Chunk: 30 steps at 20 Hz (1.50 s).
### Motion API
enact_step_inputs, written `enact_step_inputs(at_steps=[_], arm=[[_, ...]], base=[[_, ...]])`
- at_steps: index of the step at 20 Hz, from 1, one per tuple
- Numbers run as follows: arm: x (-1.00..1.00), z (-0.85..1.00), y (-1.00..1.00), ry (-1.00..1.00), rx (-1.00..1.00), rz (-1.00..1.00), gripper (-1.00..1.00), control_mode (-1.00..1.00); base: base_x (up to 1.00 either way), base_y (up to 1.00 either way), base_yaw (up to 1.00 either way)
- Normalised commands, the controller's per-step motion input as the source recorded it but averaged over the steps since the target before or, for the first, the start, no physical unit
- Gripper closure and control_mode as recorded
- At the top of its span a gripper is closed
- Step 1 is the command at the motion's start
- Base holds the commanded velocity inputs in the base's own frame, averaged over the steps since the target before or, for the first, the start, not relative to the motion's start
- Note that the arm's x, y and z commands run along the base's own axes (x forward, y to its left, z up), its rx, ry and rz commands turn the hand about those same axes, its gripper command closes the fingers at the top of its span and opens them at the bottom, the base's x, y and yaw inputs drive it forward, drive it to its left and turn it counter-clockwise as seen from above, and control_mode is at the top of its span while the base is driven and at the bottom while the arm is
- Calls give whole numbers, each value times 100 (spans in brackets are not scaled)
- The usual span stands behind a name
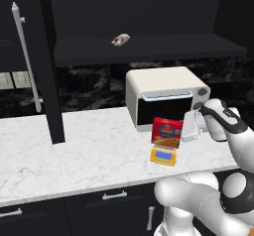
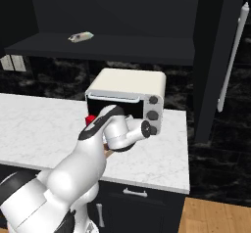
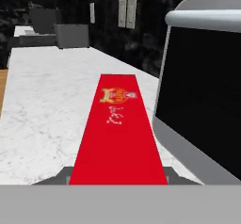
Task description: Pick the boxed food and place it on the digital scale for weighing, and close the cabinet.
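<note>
- Three views split the scene between them: the left base view alone shows the boxed food (image 1: pixel 166 132) face-on, red with a yellow-orange picture, upright on edge just above the digital scale (image 1: pixel 163 155); I cannot tell whether box and scale touch.
- From the right base view the robot's own forearm covers most of the box, leaving a red sliver (image 2: pixel 90 120) at 9 o'clock of the wrist.
- Looking along the claw (image 3: pixel 117 178), the hand view has the box's thin red edge (image 3: pixel 118 129) running away toward 12 o'clock, clamped between the two dark fingers (image 3: pixel 56 177), so the claw is closed narrow on the boxed food.
- In the left base view the claw (image 1: pixel 189 126) meets the box at its 3 o'clock edge.
- White marble worktop (image 1: pixel 74 150) carries a white toaster oven (image 1: pixel 163 96), which stands at 12 o'clock of the scale; black marbled backsplash behind, black drawers (image 1: pixel 114 203) with short silver handles below, wood floor (image 2: pixel 215 217) at the 5 o'clock corner of the right base view.
- Up on the wall the black cabinet (image 1: pixel 149 19) stands open, its door (image 1: pixel 47 61) swung out edge-on with a long silver bar handle (image 1: pixel 26 56); the right base view shows another tall handle (image 2: pixel 233 56).
- On the cabinet's shelf (image 1: pixel 149 49) lies one small grey-white packet (image 1: pixel 120 39), also seen in the right base view (image 2: pixel 81 36).
</note>
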Motion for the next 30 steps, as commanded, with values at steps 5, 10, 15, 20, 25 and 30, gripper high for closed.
enact_step_inputs(at_steps=[5, 10, 15, 20, 25, 30], arm=[[5, 0, 3, 0, 0, 0, -100, -100], [1, 0, 3, 0, 0, 0, -100, -100], [0, 0, 0, 0, 0, 0, -100, -100], [0, 0, 0, 0, 0, 0, -100, -100], [-1, 9, 0, -4, 0, 0, -100, -100], [-3, 31, 0, -10, 0, 0, -100, -100]], base=[[0, 0, 0], [0, 0, 0], [0, 0, 0], [0, 0, 0], [0, 0, 0], [0, 0, 0]])
